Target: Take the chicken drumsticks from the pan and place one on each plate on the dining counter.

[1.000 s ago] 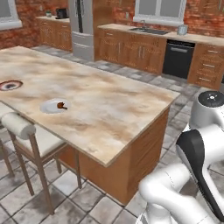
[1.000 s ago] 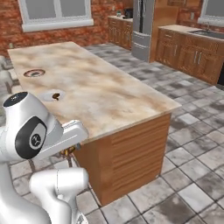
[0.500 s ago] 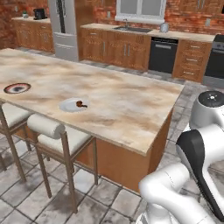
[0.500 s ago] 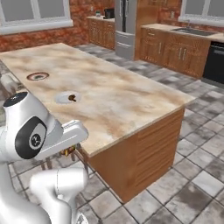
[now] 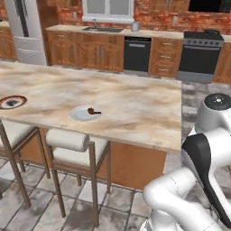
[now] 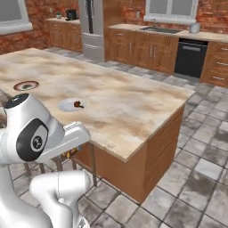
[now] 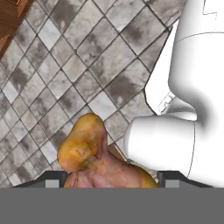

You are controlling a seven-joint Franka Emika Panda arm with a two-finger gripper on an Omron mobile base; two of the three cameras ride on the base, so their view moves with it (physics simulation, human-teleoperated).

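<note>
A brick-walled kitchen with wooden cabinets, a black dishwasher (image 5: 136,54), a dark stove (image 5: 200,49) and a steel fridge (image 5: 25,29) runs along the far wall, above a floor (image 7: 65,65) of grey stone tiles. In front stands the dining counter (image 5: 131,106), a broad marbled beige-and-brown island top on a wooden base, with white-cushioned stools (image 5: 74,149) tucked along its near edge in the left base view. Two plates sit on it, well apart from each other and near that stool side. The pale plate (image 5: 85,113) carries one dark drumstick (image 5: 94,111), lying toward the plate's right side; the same plate (image 6: 71,105) and drumstick (image 6: 79,104) show in the right base view. The red-rimmed plate (image 5: 12,102) with its dark centre lies farther along the counter to the left, and nothing can be made out on it. In the hand view, a second drumstick (image 7: 87,151), golden-orange with a bulbous end and a pinker, wrinkled lower part, sits between the two dark finger tips of the gripper (image 7: 106,180), hanging over the tiled floor. The jaws stand wide, closed around this drumstick, which fills the gap between them.
</note>
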